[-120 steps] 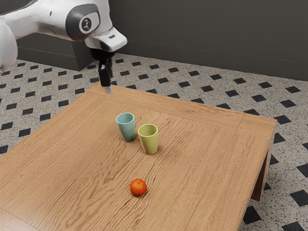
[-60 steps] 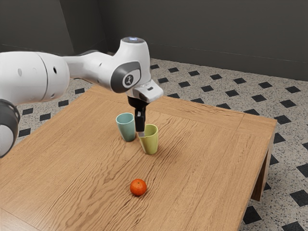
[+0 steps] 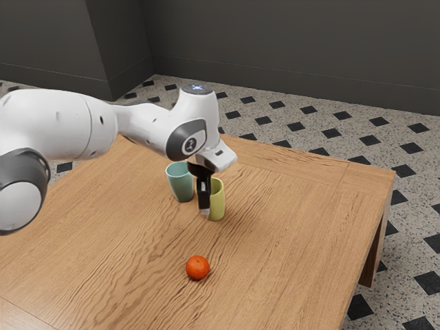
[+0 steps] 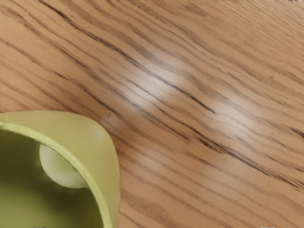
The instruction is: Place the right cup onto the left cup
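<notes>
Yellow-green and upright, the right cup (image 3: 217, 199) is standing on the wooden table (image 3: 295, 227), just beside the teal left cup (image 3: 180, 182), which is also standing upright. The gripper (image 3: 205, 212) is pointing down at the right cup, partly covering it in the exterior view; whether it is touching the wall, and whether it is set wide or narrow, cannot be told. The step in hand is apparently becoming a grasp of the right cup. In the wrist view the cup's mouth is lying off to one side, so correct practice is calling for a check of alignment before closing: the grip should be straddling the wall or the body squarely, not pressing on the rim. The sides are tapering toward the base, so a grip on a slanting surface is risking slip or tilt; moderate, even force is likely serving best. Lifting should be running straight up until the base is clearing the left cup's rim, since a low sideways move is risking knocking that cup over. The mandarin (image 3: 197, 268) is lying well apart and is requiring no action.
</notes>
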